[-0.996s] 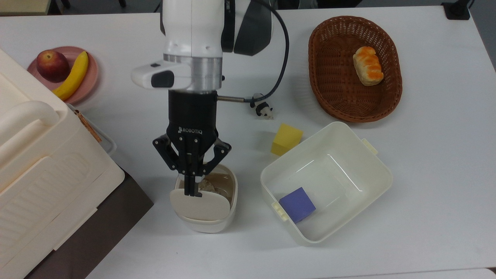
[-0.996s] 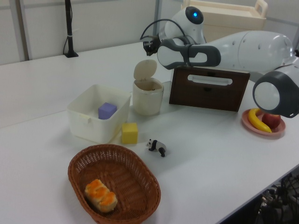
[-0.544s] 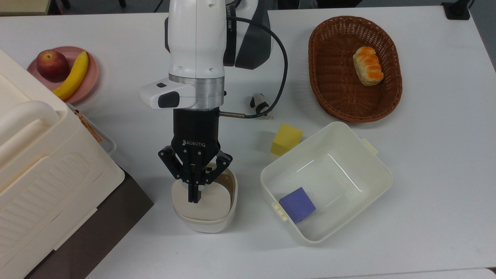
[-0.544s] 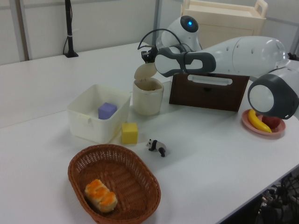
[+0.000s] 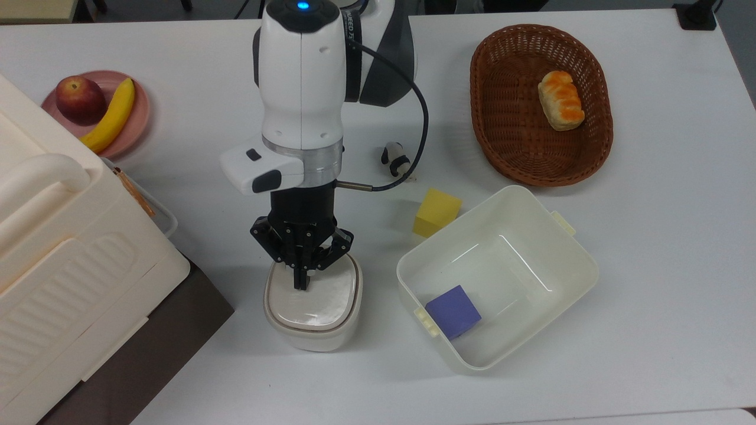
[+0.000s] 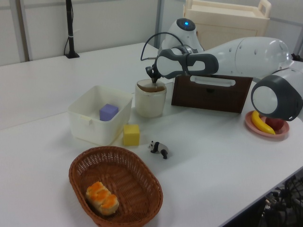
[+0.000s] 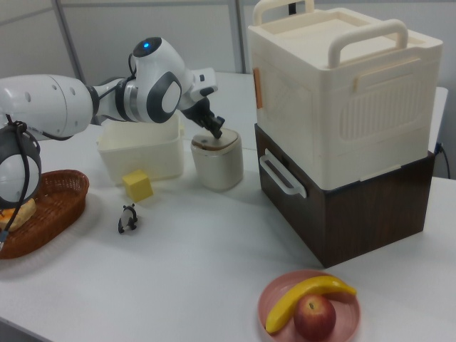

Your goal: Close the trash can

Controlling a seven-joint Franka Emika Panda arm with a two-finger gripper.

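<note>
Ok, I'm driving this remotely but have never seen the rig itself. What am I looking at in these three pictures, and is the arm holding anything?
You are looking at one white robot arm ending in a black two-finger gripper. The top view looks straight down on the white table; the left view and the right view look across it from opposite sides.

The gripper has its fingers shut together and presses their tips on the lid of the small trash can. The lid is nearly down but still open a little, and nothing is held.

Around it lie a white tub holding a purple block, a yellow block, a tiny panda figure, a wicker basket with a bread roll, and a pink plate with an apple and a banana. A big cream box sits on a brown crate.
</note>
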